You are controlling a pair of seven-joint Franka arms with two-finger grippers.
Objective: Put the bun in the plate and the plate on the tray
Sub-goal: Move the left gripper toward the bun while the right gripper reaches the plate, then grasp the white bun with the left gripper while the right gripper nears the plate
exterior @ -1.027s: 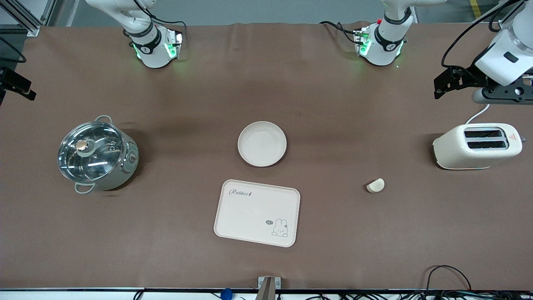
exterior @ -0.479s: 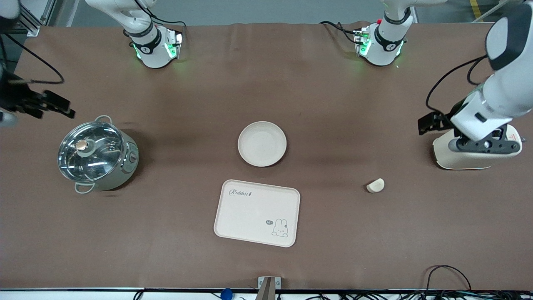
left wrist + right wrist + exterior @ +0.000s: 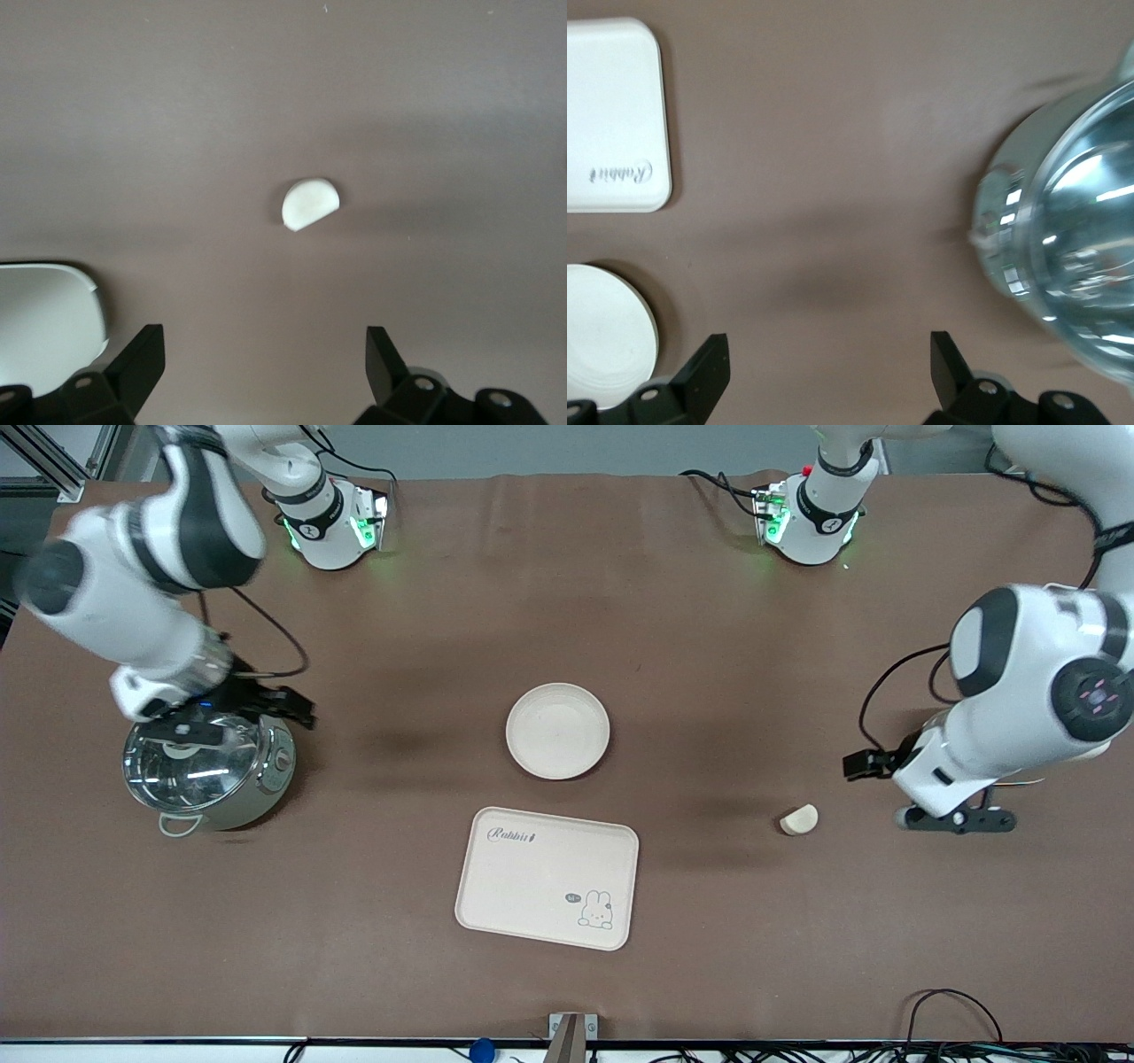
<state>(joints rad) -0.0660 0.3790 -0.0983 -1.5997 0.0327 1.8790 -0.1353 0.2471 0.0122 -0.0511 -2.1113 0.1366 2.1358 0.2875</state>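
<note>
The bun point(image 3: 799, 819) lies on the brown table toward the left arm's end, and shows in the left wrist view point(image 3: 310, 203). The empty plate point(image 3: 557, 731) sits mid-table. The empty tray point(image 3: 547, 877) lies nearer the front camera than the plate. My left gripper point(image 3: 955, 820) is open and empty point(image 3: 264, 354), up in the air beside the bun, toward the left arm's end. My right gripper point(image 3: 188, 731) is open and empty point(image 3: 828, 354) over the pot's edge. Its wrist view shows the plate point(image 3: 602, 332) and the tray point(image 3: 611, 115).
A steel pot with a glass lid point(image 3: 208, 766) stands toward the right arm's end and also shows in the right wrist view point(image 3: 1072, 248). The left arm covers the white toaster; a white rounded corner point(image 3: 49, 323) shows in the left wrist view. Cables point(image 3: 952, 1010) lie at the front edge.
Both arms have swung in from the table's ends. The left gripper passed over the toaster and came down beside the bun. The right gripper moved over the pot.
</note>
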